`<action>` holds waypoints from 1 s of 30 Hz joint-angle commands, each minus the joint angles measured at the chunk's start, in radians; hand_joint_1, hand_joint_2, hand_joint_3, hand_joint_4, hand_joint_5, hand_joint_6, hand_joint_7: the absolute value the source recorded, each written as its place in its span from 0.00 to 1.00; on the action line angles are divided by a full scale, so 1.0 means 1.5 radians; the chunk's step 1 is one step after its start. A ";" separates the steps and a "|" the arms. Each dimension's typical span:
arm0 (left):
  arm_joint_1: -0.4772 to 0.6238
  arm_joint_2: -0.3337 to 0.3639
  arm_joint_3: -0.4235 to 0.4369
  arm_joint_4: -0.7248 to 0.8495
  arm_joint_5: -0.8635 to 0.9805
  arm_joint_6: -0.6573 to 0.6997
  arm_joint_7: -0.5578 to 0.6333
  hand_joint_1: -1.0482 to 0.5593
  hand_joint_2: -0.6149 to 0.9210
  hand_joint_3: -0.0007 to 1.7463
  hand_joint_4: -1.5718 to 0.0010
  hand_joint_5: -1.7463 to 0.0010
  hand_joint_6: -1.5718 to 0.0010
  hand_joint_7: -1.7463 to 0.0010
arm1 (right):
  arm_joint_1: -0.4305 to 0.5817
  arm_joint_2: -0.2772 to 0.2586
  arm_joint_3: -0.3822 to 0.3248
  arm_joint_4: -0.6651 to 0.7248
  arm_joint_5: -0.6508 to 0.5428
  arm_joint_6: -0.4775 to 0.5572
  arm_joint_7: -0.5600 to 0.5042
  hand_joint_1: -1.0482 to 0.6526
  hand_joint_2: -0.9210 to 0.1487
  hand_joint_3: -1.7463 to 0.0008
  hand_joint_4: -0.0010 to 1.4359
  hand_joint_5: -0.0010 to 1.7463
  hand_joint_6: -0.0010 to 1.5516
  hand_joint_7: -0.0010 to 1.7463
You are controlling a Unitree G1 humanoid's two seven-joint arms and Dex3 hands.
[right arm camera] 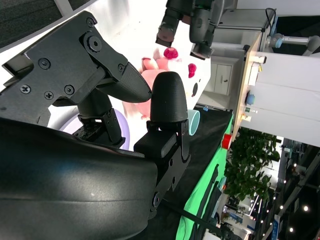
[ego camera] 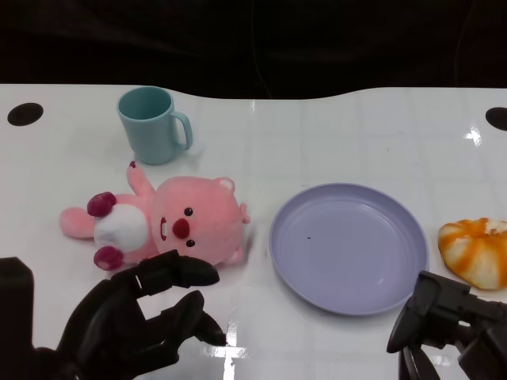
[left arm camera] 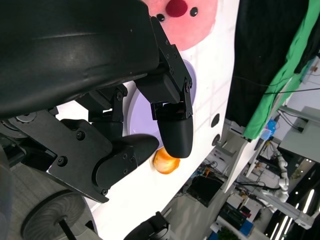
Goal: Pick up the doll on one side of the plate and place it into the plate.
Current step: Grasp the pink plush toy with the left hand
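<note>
A pink plush doll (ego camera: 162, 226) with a white belly and red nose lies on its back on the white table, just left of the lilac plate (ego camera: 348, 247). The plate holds nothing. My left hand (ego camera: 146, 317) hovers in front of the doll, fingers spread and a little short of it, holding nothing. My right hand (ego camera: 447, 328) sits at the near right, below the plate's rim, its fingers apart and nothing in them. The left wrist view shows the doll's face (left arm camera: 185, 20) and the plate (left arm camera: 137, 107) past my fingers. In the right wrist view the doll (right arm camera: 165, 70) lies beyond the fingers.
A teal mug (ego camera: 150, 124) stands behind the doll. An orange-and-white bun-like toy (ego camera: 478, 250) lies right of the plate, also seen as the orange toy (left arm camera: 166, 161). Black holes mark the table's far corners. The table's far edge meets a dark backdrop.
</note>
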 commanded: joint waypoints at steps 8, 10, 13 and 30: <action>-0.008 0.030 0.020 -0.059 0.007 -0.032 -0.012 0.41 0.96 0.11 0.60 0.40 0.49 0.80 | 0.003 -0.006 -0.003 -0.002 0.001 -0.004 -0.004 0.50 0.46 0.20 0.48 1.00 0.38 0.88; -0.009 0.043 0.018 -0.075 0.024 -0.043 -0.011 0.38 0.97 0.08 0.63 0.42 0.53 0.82 | 0.003 -0.006 -0.003 -0.003 0.001 -0.003 -0.004 0.50 0.46 0.20 0.48 1.00 0.38 0.88; -0.013 0.062 0.012 -0.077 0.061 -0.085 -0.023 0.38 0.99 0.06 0.68 0.43 0.58 0.86 | 0.003 -0.008 -0.005 -0.004 0.002 -0.002 -0.004 0.50 0.46 0.21 0.48 1.00 0.38 0.88; -0.087 0.188 -0.027 -0.027 0.323 -0.284 -0.057 0.30 0.99 0.01 0.92 0.52 0.74 0.97 | 0.002 -0.006 -0.004 -0.003 0.000 0.001 -0.006 0.50 0.45 0.21 0.48 1.00 0.38 0.88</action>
